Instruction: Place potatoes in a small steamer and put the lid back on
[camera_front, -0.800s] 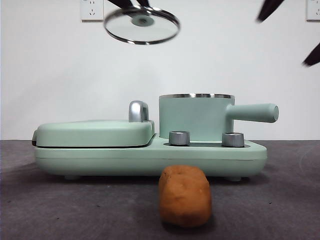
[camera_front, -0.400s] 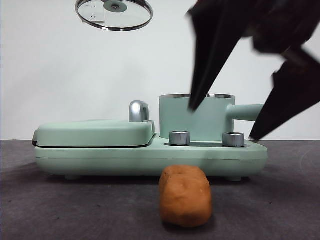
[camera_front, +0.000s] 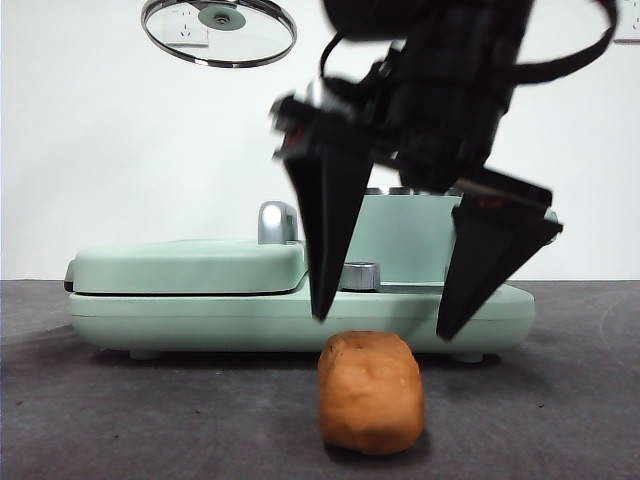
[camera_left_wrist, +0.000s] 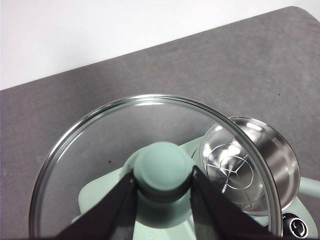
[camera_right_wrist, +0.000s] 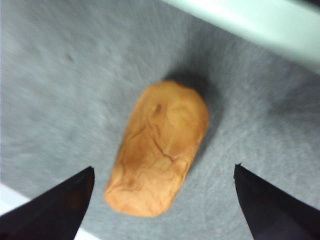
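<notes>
So the left tool grips the lid up high. The right tool, wide open, hangs over the potato on the tabletop. Steamer not filled.

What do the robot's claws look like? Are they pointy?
Yes, quite pointy. The right gripper has two black jaws shaped like long wedges that narrow to tips, fixed under a bulky black body with a thin black cable looping off it and small reddish marks near the top of each jaw. The left gripper shows the same plain black jaws, smooth and matte.
</notes>
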